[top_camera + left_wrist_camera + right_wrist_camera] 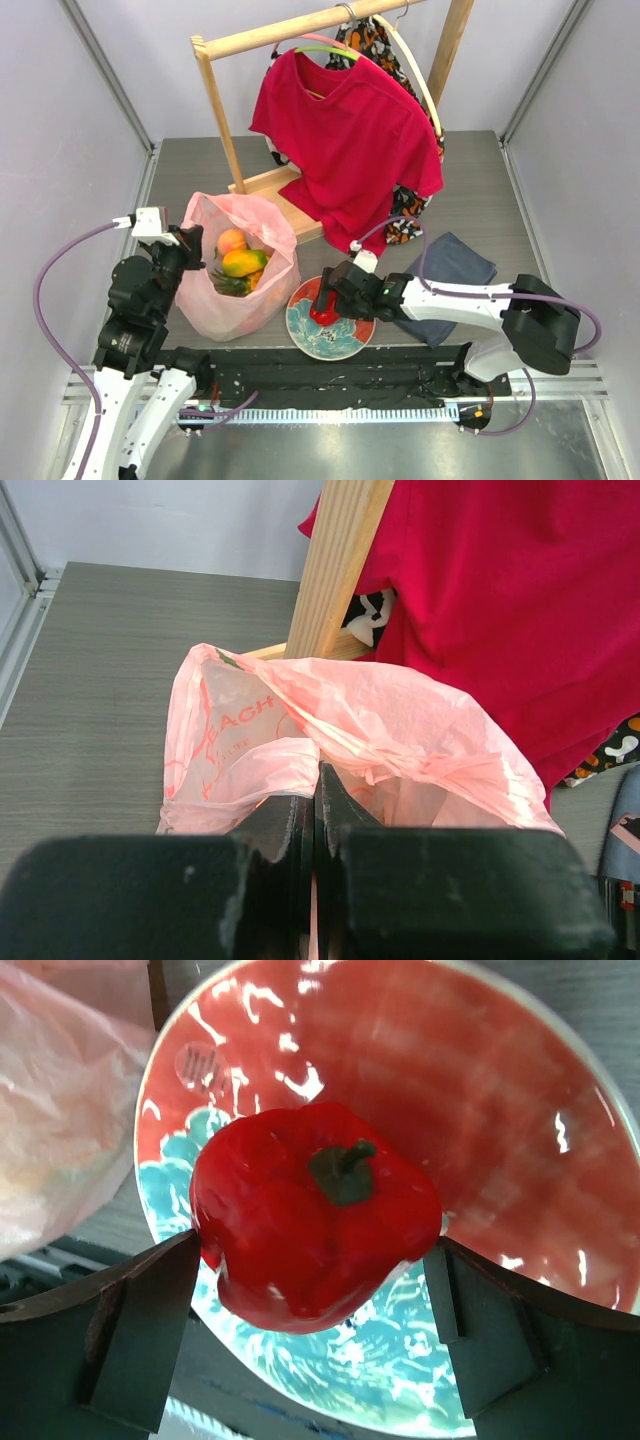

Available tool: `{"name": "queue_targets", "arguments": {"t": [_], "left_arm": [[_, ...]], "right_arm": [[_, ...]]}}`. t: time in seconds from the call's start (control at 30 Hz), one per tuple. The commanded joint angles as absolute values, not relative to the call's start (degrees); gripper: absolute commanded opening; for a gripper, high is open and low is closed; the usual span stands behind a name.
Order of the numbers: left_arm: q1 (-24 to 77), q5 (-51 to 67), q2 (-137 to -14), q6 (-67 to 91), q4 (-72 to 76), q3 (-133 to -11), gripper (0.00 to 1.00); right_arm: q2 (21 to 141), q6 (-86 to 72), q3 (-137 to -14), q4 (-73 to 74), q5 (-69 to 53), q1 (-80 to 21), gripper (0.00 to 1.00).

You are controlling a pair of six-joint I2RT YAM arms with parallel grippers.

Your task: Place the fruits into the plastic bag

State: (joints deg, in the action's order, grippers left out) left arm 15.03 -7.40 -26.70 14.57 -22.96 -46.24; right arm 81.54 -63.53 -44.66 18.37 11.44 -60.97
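Note:
The pink plastic bag (235,295) stands open at the left, with a peach (231,241), a yellow mango (244,262) and a pineapple (230,284) inside. My left gripper (196,250) is shut on the bag's near-left rim; in the left wrist view the jaws (318,780) pinch the pink film (380,720). The red pepper (323,312) sits over the red and teal plate (335,340). My right gripper (325,300) has its fingers open on both sides of the pepper (310,1220) above the plate (480,1090).
A red T-shirt (345,140) hangs on a wooden rack (225,120) behind the bag. A folded grey-blue cloth (455,265) lies right of the plate, under the right arm. A black mat (330,380) runs along the near edge.

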Motion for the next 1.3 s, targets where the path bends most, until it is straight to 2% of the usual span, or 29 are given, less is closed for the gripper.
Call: {"name": "queue_targets", "arguments": {"t": [0.0, 0.27, 0.37, 0.47, 0.5, 0.6, 0.7, 0.87, 1.03, 1.17, 1.27], "left_arm": [[15.03, -6.86, -26.19, 14.5, -20.57, -46.14, 0.0], [15.03, -7.12, -26.1, 14.5, -20.65, -46.14, 0.0], [15.03, -7.21, -26.02, 14.5, -20.57, -46.14, 0.0], [15.03, -7.21, -26.1, 14.41, -20.65, -46.05, 0.0], [14.94, -7.21, -26.19, 14.41, -20.57, -46.14, 0.0], [15.03, -7.12, -26.02, 14.41, -20.57, -46.05, 0.0], [15.03, -7.12, -25.93, 14.41, -20.65, -46.05, 0.0], [15.03, -7.12, -26.1, 14.41, -20.57, -46.05, 0.0], [14.94, -6.94, -26.19, 14.41, -20.57, -46.14, 0.0], [15.03, -7.03, -26.1, 14.41, -20.57, -46.14, 0.0], [14.94, -6.86, -26.1, 14.5, -20.48, -46.05, 0.0]], "right_arm": [[83.32, -64.52, -46.14, 16.7, 18.28, -61.17, 1.0], [89.2, -60.38, -51.32, 17.31, 19.78, -60.91, 1.0], [90.09, -59.5, -52.21, 17.23, 19.34, -61.0, 0.93], [88.95, -59.06, -52.03, 17.31, 19.95, -60.91, 0.74], [87.99, -58.89, -51.94, 17.58, 20.65, -60.91, 0.63], [85.79, -57.48, -51.68, 18.45, 21.79, -60.91, 0.46], [82.98, -54.94, -51.42, 18.11, 23.37, -61.34, 0.36], [76.21, -47.22, -50.62, 15.39, 29.35, -64.33, 0.33], [69.79, -37.98, -51.94, 6.08, 31.29, -67.76, 0.31], [66.37, -30.25, -51.86, -6.12, 22.72, -68.2, 0.31], [69.15, -25.85, -54.57, -13.96, 15.06, -68.2, 0.3]]}}
